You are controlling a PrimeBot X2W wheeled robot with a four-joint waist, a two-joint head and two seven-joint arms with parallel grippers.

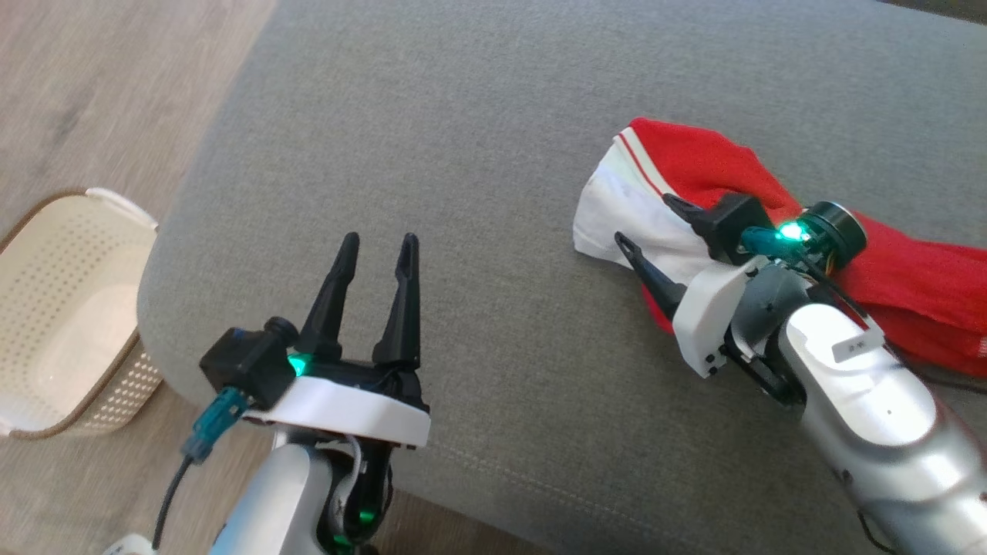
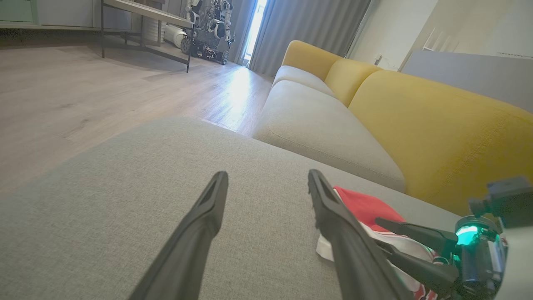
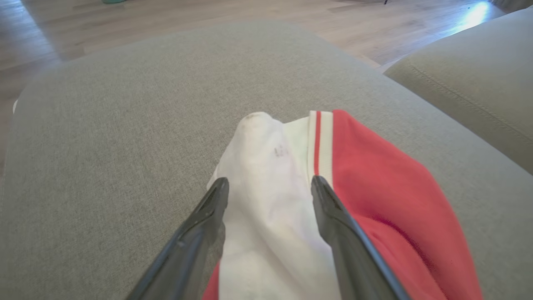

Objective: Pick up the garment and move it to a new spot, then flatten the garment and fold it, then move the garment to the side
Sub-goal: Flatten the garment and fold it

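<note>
One red-and-white garment (image 1: 709,162) (image 3: 374,187) (image 2: 362,206) lies bunched on the grey seat cushion (image 1: 501,116), at about 3 o'clock in the head view. Its long axis there runs from 10 o'clock to 4 o'clock. The white end, edged by a red-and-white striped band, points toward 10 o'clock, and the red bulk trails toward 4 o'clock, passing behind the right arm to the picture's edge.

The right tool (image 1: 644,220) (image 3: 268,183) is over the white end with its two fingers apart, one on either side of the pale cloth. The right wrist view shows white fabric in the gap between them. Whether the fingertips touch the cloth cannot be told.

The left tool (image 1: 379,240) (image 2: 266,175) sits at 7 o'clock in the head view, well apart from the garment. Its fingers are spread with nothing between them and point toward 12 o'clock over the bare cushion.

A cream perforated basket (image 1: 31,293) stands on the wooden floor (image 1: 116,92) at 8 o'clock, just beside the cushion's corner. In the left wrist view a yellow sofa back (image 2: 437,137) rises at 3 o'clock beyond the garment.
</note>
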